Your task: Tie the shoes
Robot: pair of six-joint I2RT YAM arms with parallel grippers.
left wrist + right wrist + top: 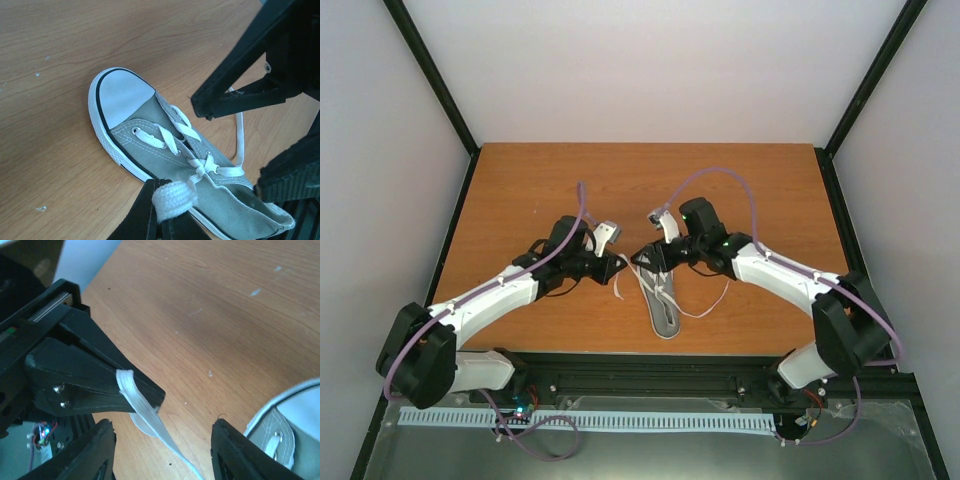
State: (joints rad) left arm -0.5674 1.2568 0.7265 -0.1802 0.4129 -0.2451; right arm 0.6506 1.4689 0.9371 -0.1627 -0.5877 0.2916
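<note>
While the left tool (617, 268) is squeezed tight on one white lace (172, 199), the right tool (642, 260) has its two fingers spread wide and grips nothing. The pinched lace runs down through the gap between them. The little grey shoe (663, 305) sits on its sole in the middle of the brown surface (520, 200), with both tools close above its laced top, their tips almost meeting.
</note>
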